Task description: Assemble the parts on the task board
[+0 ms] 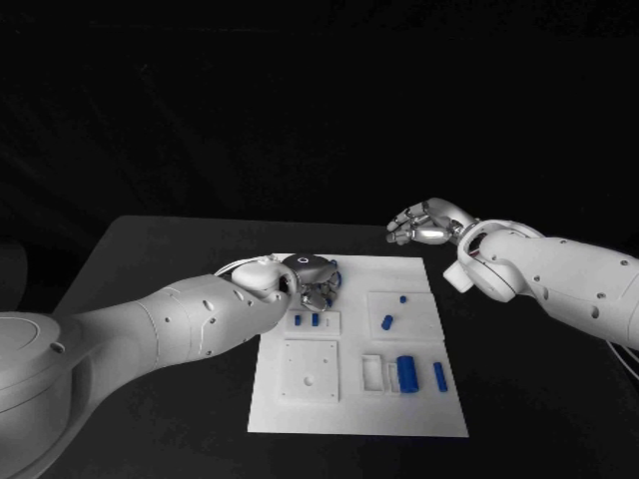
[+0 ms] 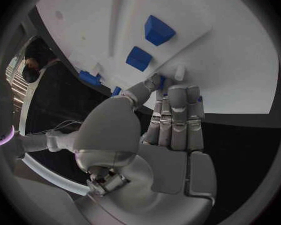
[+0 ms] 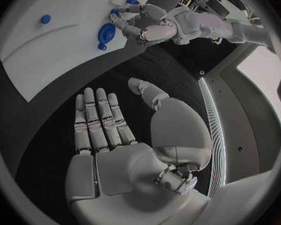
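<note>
The white task board [image 1: 420,409] lies in the middle of the black table. My left hand [image 1: 309,277] is down on its far left part, thumb and fingertips closed on a small blue block beside a blue round part [image 3: 106,33] that lies flat on the board [image 3: 53,50]. A sliver of that block [image 2: 161,81] shows between thumb and fingers. Two small blue blocks [image 1: 309,320] stand in a white holder just nearer me. My right hand [image 1: 427,225] hovers off the board's far right corner, fingers [image 3: 97,120] partly curled, holding nothing.
On the board sit a small blue piece [image 1: 387,321], a thicker blue piece [image 1: 406,374] and a blue bar [image 1: 439,374] near a white slot [image 1: 371,371]. A square white plate with holes [image 1: 309,371] lies at near left. Black table surrounds the board.
</note>
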